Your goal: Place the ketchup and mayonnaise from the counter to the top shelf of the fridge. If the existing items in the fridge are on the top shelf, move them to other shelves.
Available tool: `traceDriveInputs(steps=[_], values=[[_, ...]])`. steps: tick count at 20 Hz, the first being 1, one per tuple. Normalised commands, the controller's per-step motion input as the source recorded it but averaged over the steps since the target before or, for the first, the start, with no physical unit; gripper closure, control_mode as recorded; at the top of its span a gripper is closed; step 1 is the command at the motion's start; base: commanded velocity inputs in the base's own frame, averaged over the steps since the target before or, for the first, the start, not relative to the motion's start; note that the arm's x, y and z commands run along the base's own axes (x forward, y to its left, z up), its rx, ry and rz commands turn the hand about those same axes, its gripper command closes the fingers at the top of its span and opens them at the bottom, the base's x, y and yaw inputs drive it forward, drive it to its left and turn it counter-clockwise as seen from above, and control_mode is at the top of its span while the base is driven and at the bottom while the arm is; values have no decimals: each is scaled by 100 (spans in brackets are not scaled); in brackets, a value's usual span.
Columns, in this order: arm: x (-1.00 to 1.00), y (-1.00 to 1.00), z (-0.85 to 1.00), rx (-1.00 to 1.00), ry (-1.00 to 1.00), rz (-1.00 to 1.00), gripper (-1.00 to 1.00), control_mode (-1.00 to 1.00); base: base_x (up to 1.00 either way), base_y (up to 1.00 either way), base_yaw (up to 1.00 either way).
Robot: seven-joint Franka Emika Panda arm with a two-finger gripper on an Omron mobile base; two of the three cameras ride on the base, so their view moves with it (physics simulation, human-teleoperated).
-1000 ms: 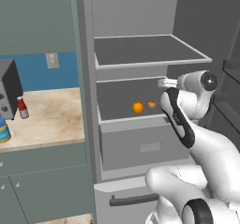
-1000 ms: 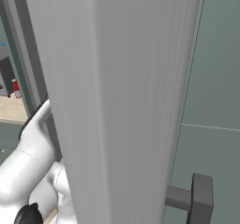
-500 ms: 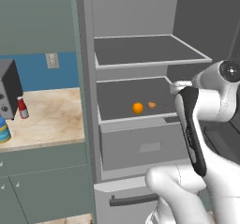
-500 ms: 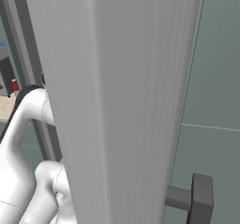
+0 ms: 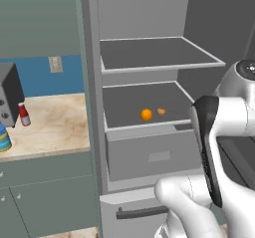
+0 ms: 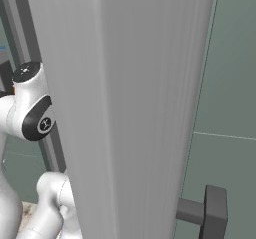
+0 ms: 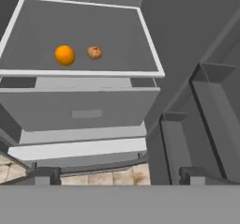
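Two counter items, slim red ketchup bottle (image 5: 23, 114) and blue-lidded mayonnaise jar (image 5: 4, 138), sit far left of the wide-open, empty two-finger gripper (image 7: 120, 175), which faces the fridge.

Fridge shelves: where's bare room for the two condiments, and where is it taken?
The top shelf is bare from rim to rim. On the shelf below, the orange fruit and the brownish lump sit close together near the front rim; its back and left side are free. The ketchup and mayonnaise stand on the counter.
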Motion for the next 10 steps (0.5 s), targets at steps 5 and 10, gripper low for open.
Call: traceDriveInputs(steps=[5, 10], values=[[-25, 13, 11, 0, 5, 4, -100, -100, 0, 0, 0], [-37, 16, 0, 1, -4, 8, -100, -100, 0, 0, 0]])
